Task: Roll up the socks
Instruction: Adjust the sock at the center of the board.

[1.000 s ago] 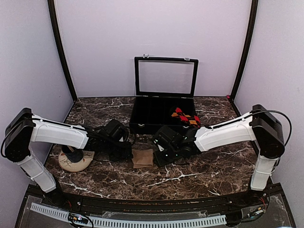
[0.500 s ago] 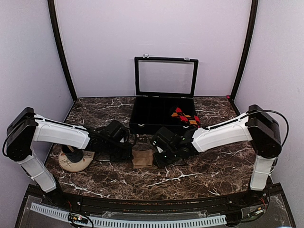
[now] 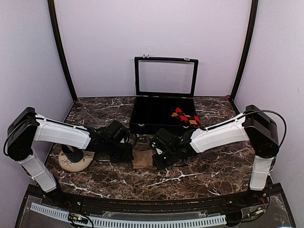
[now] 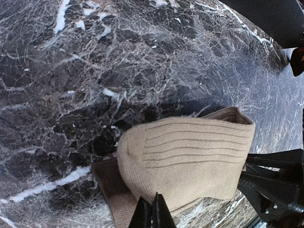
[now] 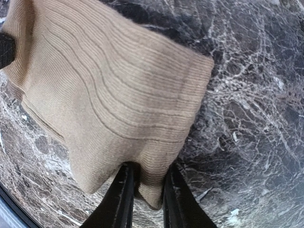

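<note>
A tan ribbed sock (image 3: pixel 142 159) lies folded on the marble table between my two grippers. My left gripper (image 3: pixel 128 153) is at its left edge. In the left wrist view the left gripper (image 4: pixel 152 214) is shut, pinching the near edge of the sock (image 4: pixel 190 159), which folds over a darker brown layer (image 4: pixel 111 187). My right gripper (image 3: pixel 156 156) is at the sock's right edge. In the right wrist view the right gripper (image 5: pixel 145 190) is shut on a bunched fold of the sock (image 5: pixel 109 95).
A black case (image 3: pixel 142 124) with its glass lid up stands behind the sock and holds red and orange socks (image 3: pixel 185 116). A round tan mat with a dark sock on it (image 3: pixel 73 160) lies at the left, under the left arm.
The right gripper has moved a little to the left with its end of the sock, pushing the sock narrower. The left gripper has barely moved.
</note>
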{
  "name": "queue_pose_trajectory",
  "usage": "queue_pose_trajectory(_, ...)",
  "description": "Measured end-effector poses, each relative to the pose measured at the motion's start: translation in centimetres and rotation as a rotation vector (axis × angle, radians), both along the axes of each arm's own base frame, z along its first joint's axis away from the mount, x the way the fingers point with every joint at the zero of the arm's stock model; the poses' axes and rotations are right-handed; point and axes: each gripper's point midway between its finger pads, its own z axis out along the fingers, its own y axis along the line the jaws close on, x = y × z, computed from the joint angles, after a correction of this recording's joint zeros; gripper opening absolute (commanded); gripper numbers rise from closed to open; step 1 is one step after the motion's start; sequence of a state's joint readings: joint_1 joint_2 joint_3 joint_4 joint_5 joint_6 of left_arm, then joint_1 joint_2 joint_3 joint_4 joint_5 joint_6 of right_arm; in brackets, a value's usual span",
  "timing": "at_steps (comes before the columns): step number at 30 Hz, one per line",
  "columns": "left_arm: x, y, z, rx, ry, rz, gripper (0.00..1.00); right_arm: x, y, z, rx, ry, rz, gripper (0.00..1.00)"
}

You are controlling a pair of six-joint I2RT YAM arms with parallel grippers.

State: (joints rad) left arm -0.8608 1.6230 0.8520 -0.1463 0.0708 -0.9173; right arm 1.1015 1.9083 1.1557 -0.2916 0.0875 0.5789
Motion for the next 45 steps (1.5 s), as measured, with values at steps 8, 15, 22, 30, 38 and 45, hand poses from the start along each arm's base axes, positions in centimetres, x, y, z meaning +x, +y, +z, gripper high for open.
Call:
queue_pose_trajectory(8,0.1,-0.2,-0.2,0.002,0.004,-0.002,0.00,-0.3,0.1,-0.1,0.028,0.012,0.001,0.15)
queue_pose_trajectory(15,0.0,-0.3,-0.1,-0.004,0.009,-0.008,0.00,-0.8,-0.5,0.0,0.139,0.093,-0.022,0.15)
queue_pose_trajectory(22,-0.1,-0.4,-0.2,-0.010,0.013,-0.009,0.00,-1.1,-1.3,0.0,0.271,0.199,-0.068,0.15)
queue_pose_trajectory(30,-0.5,0.0,-0.9,-0.007,0.026,0.000,0.00,-1.0,-2.6,0.0,0.386,0.290,-0.140,0.15)
queue_pose_trajectory(38,-0.8,-0.5,-1.0,-0.017,0.031,0.001,0.00,-0.5,-3.4,0.0,0.442,0.330,-0.193,0.19)
queue_pose_trajectory(45,-1.2,-0.8,-1.3,-0.015,0.040,-0.003,0.00,-0.2,-3.6,0.6,0.433,0.303,-0.195,0.99)
